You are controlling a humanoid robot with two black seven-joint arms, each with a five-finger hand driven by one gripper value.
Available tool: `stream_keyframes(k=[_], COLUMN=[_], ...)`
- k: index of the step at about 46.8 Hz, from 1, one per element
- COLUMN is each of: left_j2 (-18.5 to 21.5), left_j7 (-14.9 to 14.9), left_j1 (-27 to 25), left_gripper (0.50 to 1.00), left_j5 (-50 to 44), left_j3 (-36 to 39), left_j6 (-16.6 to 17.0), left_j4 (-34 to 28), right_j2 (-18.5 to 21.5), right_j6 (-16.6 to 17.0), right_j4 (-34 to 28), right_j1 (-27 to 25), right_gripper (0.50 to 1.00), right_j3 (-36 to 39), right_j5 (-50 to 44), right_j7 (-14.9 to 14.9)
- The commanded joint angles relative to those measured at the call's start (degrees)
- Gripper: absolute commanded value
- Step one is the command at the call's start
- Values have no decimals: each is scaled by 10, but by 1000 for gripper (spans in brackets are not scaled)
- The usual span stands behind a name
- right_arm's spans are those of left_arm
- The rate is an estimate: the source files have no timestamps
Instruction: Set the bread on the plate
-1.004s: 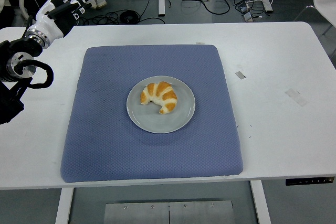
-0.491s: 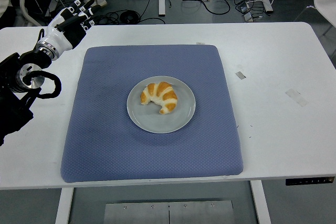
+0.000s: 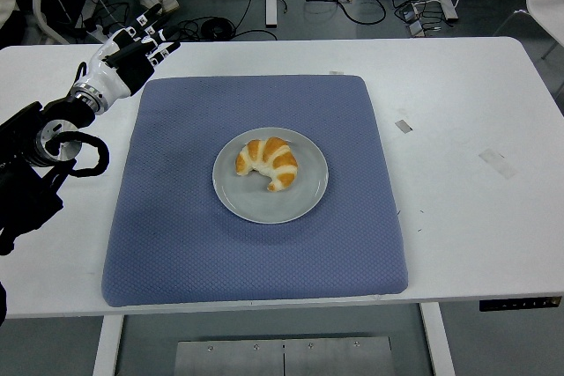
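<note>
Although the task calls for placement, the bread (image 3: 267,163) already lies on the plate (image 3: 308,204) — a croissant, curved. Left hand (image 3: 132,50) hovers well apart beyond the plate's far-left side, fingers spread, holding nothing — judged complete.

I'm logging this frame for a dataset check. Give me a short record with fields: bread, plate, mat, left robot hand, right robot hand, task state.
bread: croissant lying on the plate
plate: grey, round, at the middle of the mat
mat: blue, square, on the white table
left robot hand: fingers spread, empty, over the mat's far left corner
right robot hand: out of view
task state: bread is on the plate
</note>
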Motion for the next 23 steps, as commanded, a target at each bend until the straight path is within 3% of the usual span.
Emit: stream_keyframes(k=[1, 23], left_j2=[0, -10], left_j7=[0, 0], left_j1=[0, 3], left_gripper=[983, 983], left_j5=[0, 4], left_j3=[0, 0], left_j6=[-1, -5], left_j4=[2, 2], right_j2=[0, 0], right_j6=[0, 0], right_j4=[0, -1], right_j1=[0, 0], right_gripper=[1000, 1000], right_j3=[0, 1], right_j5=[1, 1], right_j7=[-1, 0])
